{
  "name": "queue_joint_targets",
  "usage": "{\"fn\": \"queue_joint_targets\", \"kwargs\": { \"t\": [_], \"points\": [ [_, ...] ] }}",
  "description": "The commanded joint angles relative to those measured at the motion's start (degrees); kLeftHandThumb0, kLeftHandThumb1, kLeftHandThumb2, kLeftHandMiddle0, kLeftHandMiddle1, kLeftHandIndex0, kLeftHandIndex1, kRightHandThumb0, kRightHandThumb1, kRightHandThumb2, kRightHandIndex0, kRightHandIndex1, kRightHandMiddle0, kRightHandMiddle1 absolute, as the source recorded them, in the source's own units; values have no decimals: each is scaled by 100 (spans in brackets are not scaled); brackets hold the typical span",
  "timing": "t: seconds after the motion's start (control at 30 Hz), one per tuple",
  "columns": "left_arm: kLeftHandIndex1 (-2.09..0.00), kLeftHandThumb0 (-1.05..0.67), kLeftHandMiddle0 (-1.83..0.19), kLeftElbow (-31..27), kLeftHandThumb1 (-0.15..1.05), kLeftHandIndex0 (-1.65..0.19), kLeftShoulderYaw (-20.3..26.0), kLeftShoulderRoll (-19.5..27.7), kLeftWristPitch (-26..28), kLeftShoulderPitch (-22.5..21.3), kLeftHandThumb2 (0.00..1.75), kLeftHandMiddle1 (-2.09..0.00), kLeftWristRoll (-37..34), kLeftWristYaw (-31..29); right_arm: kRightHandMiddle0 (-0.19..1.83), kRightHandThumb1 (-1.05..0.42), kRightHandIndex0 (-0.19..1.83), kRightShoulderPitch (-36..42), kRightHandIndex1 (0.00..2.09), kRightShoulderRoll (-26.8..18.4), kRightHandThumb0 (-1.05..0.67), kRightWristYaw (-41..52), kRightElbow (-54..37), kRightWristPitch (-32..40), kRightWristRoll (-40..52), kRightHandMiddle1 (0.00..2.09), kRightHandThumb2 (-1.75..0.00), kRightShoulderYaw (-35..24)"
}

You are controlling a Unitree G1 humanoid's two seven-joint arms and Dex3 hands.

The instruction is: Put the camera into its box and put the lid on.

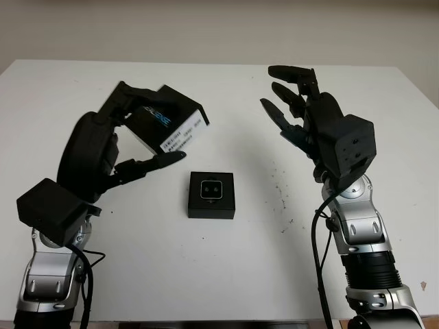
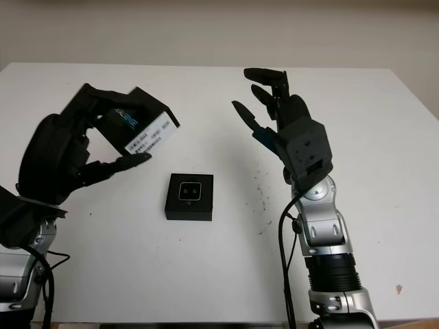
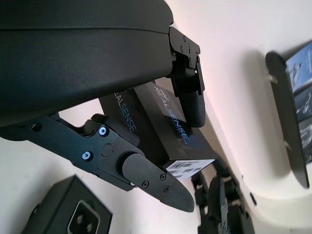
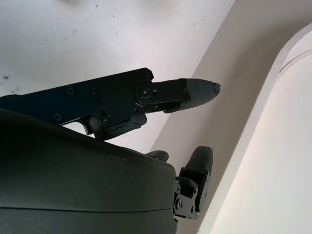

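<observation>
The left hand [image 1: 113, 147] grips the lid [image 1: 167, 122] above the tabletop [image 1: 226, 267], up and left of the box [image 1: 211, 195] with the camera [image 1: 210, 189] inside; the right hand [image 1: 302, 110] hovers open.

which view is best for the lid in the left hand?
Left eye view: the lid shows whole, tilted, held off the table by the left hand. Right eye view matches. Left wrist view gives its printed side, partly covered by fingers.
</observation>
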Motion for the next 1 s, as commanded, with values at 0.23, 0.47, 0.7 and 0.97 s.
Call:
{"fn": "queue_joint_targets", "kwargs": {
  "t": [0.23, 0.47, 0.7, 0.97],
  "points": [
    [-136, -23, -24, 836, 103, -22, -308, 67, -526, -400, 6, -168, 143, -468, -19, -105, 10, -41, 43, -48, -51, -10, 12, -75, 22, 113, -25, -65],
    [-134, -23, -24, 1469, 103, -24, -574, 173, -1278, -637, 5, -144, 559, -673, -18, -105, 9, -41, 44, -40, -52, -62, -13, -33, -15, 110, -24, -65],
    [-137, -23, -25, 1807, 102, -25, -809, 210, -1697, -755, 5, -146, 825, -798, -17, -105, 9, -27, 45, -20, -50, -97, -40, -24, -2, 109, -24, -66],
    [-147, -22, -24, 1856, 104, -23, -1013, 246, -1898, -777, 6, -163, 820, -1070, -17, -105, 9, -27, 44, -11, -51, -120, -44, 19, -11, 108, -25, -56]
  ]
}}
